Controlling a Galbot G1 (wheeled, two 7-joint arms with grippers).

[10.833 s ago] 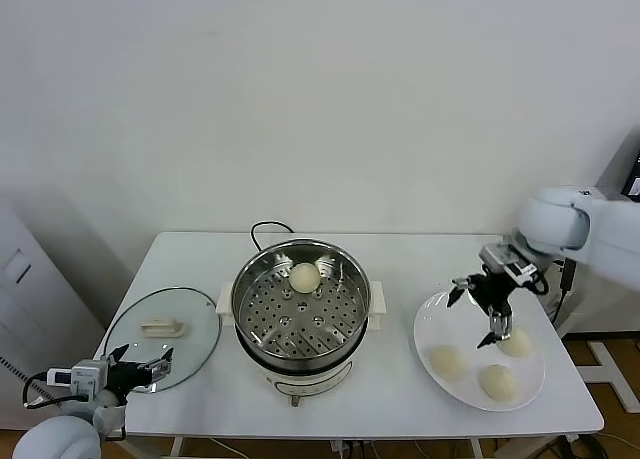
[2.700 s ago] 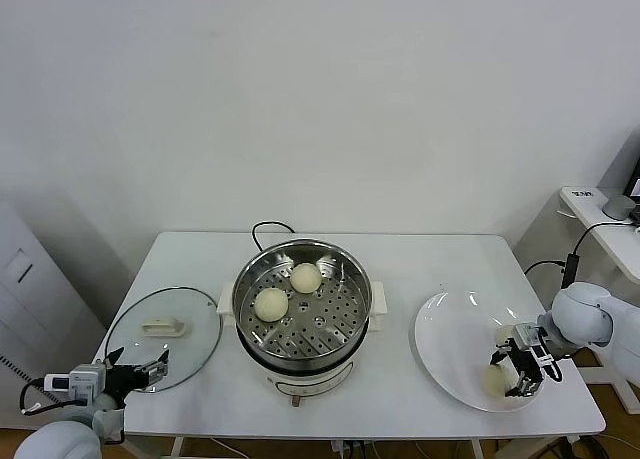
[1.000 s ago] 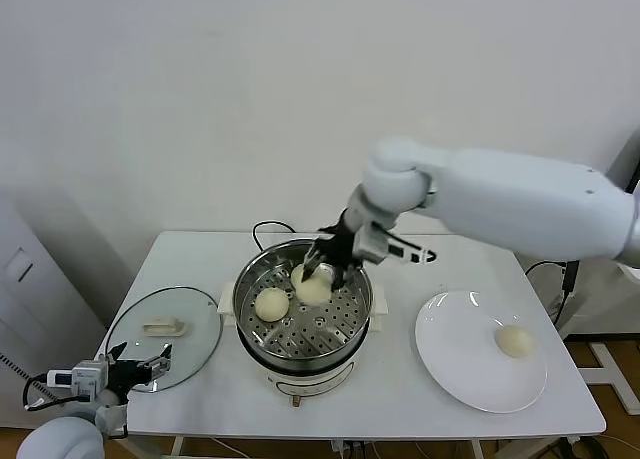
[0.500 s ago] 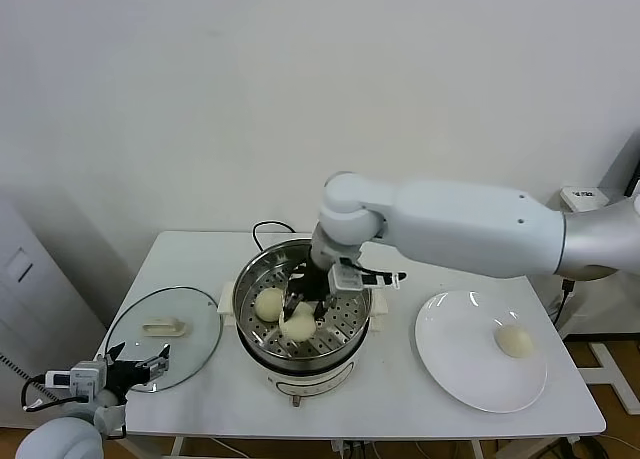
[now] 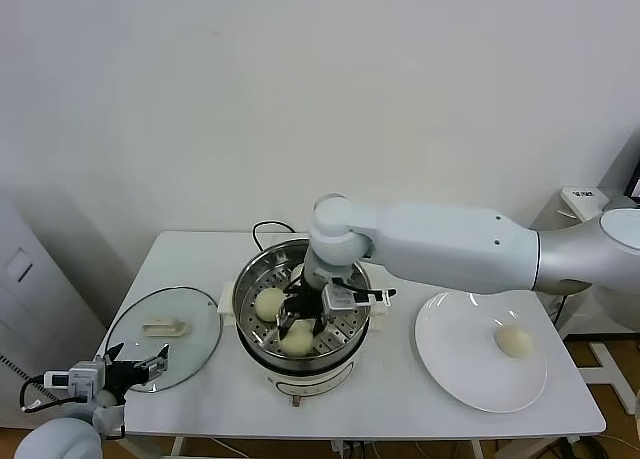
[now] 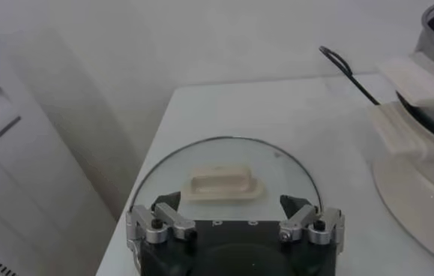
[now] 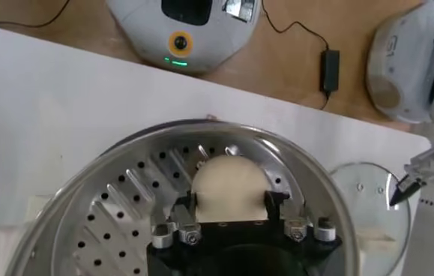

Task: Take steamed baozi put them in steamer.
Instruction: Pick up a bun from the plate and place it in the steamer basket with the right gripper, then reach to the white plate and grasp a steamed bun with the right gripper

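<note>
The steamer (image 5: 250,279) stands mid-table, a shiny steel pot with a perforated tray (image 7: 119,217) on a white base. My right gripper (image 5: 299,329) reaches into it and is letting go of a cream baozi (image 5: 297,345) at the front of the tray. In the right wrist view this baozi (image 7: 228,184) sits between the two fingers of that gripper (image 7: 230,202). A second baozi (image 5: 270,302) lies on the tray's left. My right wrist hides the back of the tray. One baozi (image 5: 515,340) lies on the white plate (image 5: 460,364). My left gripper (image 5: 136,370) is open and empty at the front left.
A glass lid (image 5: 190,329) with a white handle (image 6: 224,184) lies left of the steamer, just beyond my left gripper (image 6: 235,216). A black cord (image 5: 265,228) runs behind the pot. My right arm spans from the steamer toward the table's right side, above the plate.
My right gripper carried a baozi from the plate into the steamer and set it down at the front of the tray. The left arm has not moved.
</note>
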